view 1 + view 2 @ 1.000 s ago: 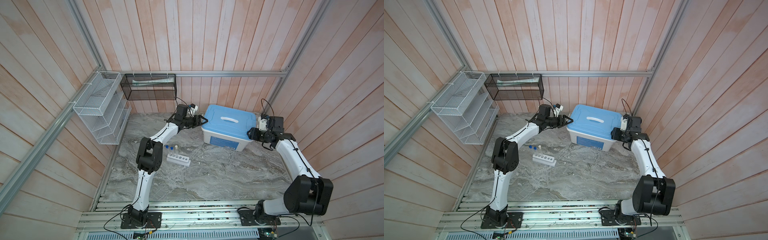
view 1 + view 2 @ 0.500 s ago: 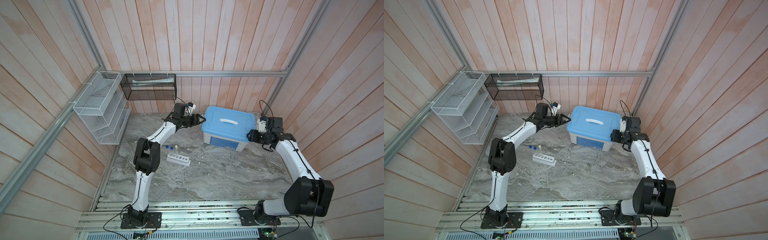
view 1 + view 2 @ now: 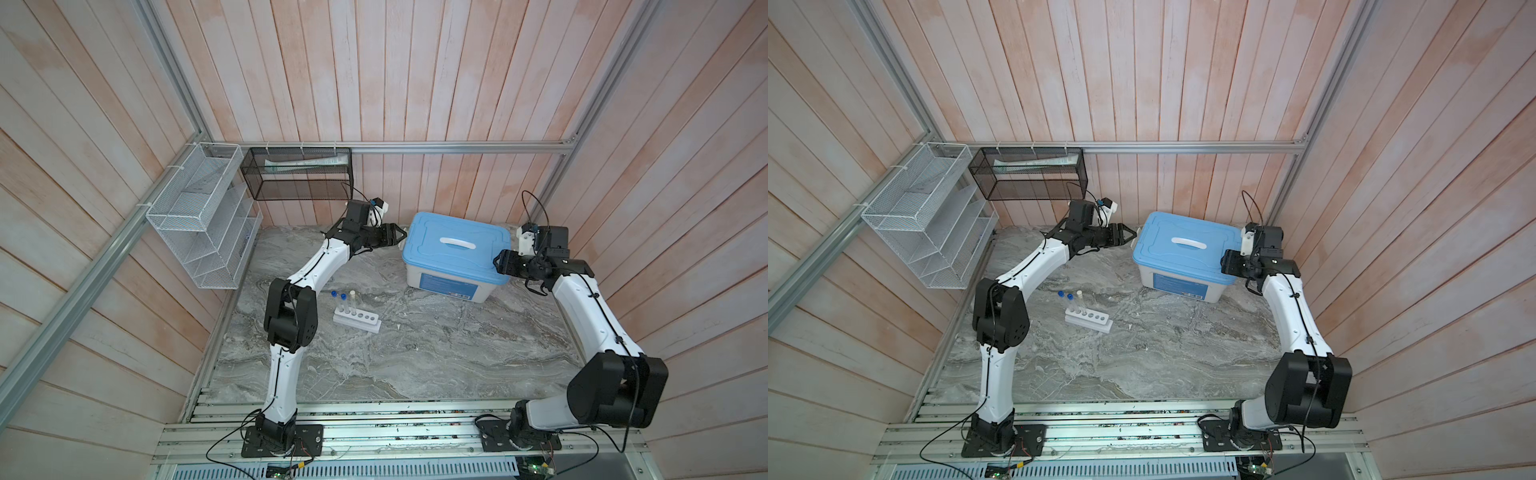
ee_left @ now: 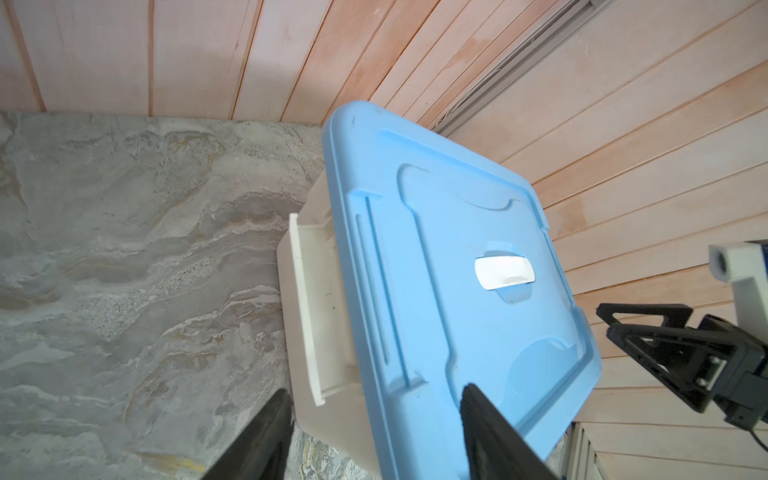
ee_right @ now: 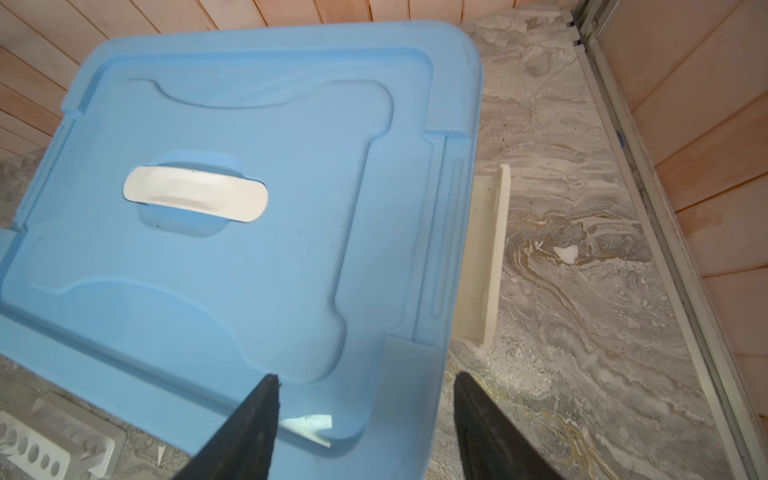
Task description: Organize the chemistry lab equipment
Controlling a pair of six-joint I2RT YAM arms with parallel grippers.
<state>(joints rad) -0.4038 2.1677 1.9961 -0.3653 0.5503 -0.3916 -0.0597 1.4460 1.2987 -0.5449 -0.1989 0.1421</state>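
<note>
- Fingers (image 4: pixel 266 436) of the left gripper (image 3: pixel 400 237) stand apart and hold nothing. In the left wrist view they frame one short end of the bin (image 3: pixel 444 282), but I cannot tell if they touch it.
- The right gripper (image 3: pixel 498 262) is also spread and holds nothing. In the right wrist view one of its fingers (image 5: pixel 249 428) lies over the blue lid (image 5: pixel 232 270) and the second over the table (image 5: pixel 582 291), so the lid edge is between them.
- In both top views the bin sits right of centre, near the back wall, with one gripper at each short end.
- A white latch flap (image 4: pixel 305 307) at the left end and a second latch flap (image 5: pixel 486 257) at the right end look swung outward. So I judge that the lid is unlocked and the step in hand is to lift it off.
- Three test tubes (image 3: pixel 343 304) stand in the rack (image 3: pixel 361 322), left of centre in a top view and well apart from the bin. No small dish shows anywhere.
- To do it well, both grippers should take the lid rim at equal height, close at one time, and rise evenly so the lid stays level.
- If only one side grips, the lid may tilt, or the bin may slide toward the rack.
</note>
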